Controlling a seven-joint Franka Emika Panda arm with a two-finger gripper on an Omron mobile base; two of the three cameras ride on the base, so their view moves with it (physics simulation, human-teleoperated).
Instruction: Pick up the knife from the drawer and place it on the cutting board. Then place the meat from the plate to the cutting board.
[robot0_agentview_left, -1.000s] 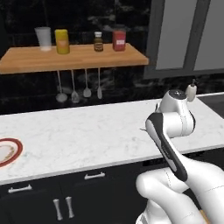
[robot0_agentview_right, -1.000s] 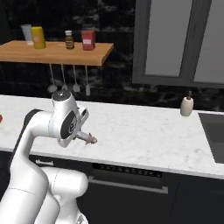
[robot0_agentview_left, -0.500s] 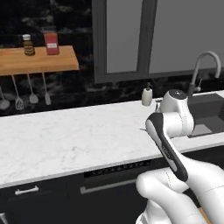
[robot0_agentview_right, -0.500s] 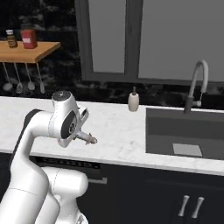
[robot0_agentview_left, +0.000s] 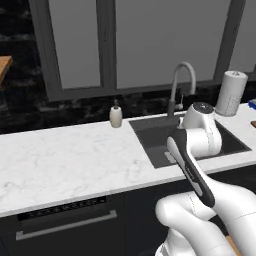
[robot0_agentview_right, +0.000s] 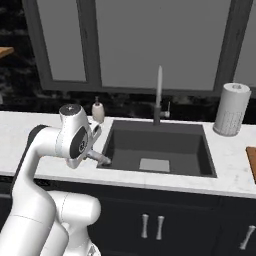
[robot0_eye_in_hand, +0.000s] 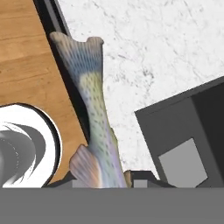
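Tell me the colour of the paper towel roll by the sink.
White, with a faint dotted texture; the paper towel roll shows best in the right base view.

The left base view looks forward and down from behind the arm's left side, taking in the white marble surface (robot0_agentview_left: 65, 160), the sink (robot0_agentview_left: 150, 137) and the faucet (robot0_agentview_left: 181, 82). The right base view looks from behind the arm's right side and faces the sink (robot0_agentview_right: 125, 145) nearly head-on. These 2 views share the sink, faucet (robot0_agentview_right: 159, 92), soap bottle (robot0_agentview_left: 116, 115) and paper towel roll (robot0_agentview_right: 232, 109). The hand view looks steeply down and close at the surface's front edge and 1 sink (robot0_eye_in_hand: 188, 127) corner.
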